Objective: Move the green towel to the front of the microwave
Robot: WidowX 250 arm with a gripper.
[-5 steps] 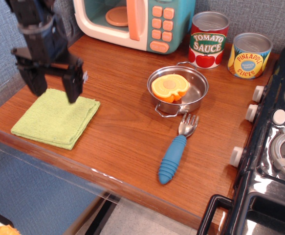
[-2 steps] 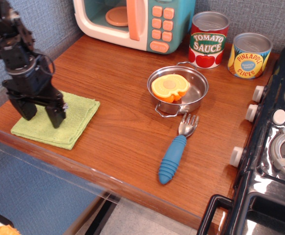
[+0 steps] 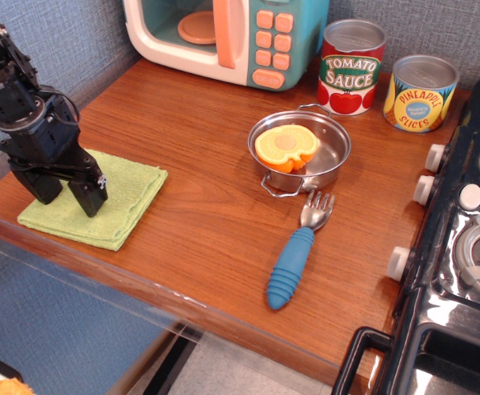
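The green towel (image 3: 120, 197) lies flat and folded at the front left corner of the wooden counter. My black gripper (image 3: 68, 197) is open, its two fingers pointing down and touching the towel's left half, one fingertip (image 3: 92, 203) near the towel's middle. The microwave (image 3: 231, 37) stands at the back of the counter, teal and cream with an orange handle, well behind the towel.
A steel pan (image 3: 326, 148) holding an orange half (image 3: 286, 148) sits mid-counter. A blue-handled fork (image 3: 293, 263) lies in front of it. A tomato sauce can (image 3: 351, 67) and a pineapple can (image 3: 421, 93) stand at the back right. A toy stove (image 3: 470, 247) fills the right side.
My gripper came down and to the left from above the towel's back edge onto the towel. It stayed open. The towel has not moved.
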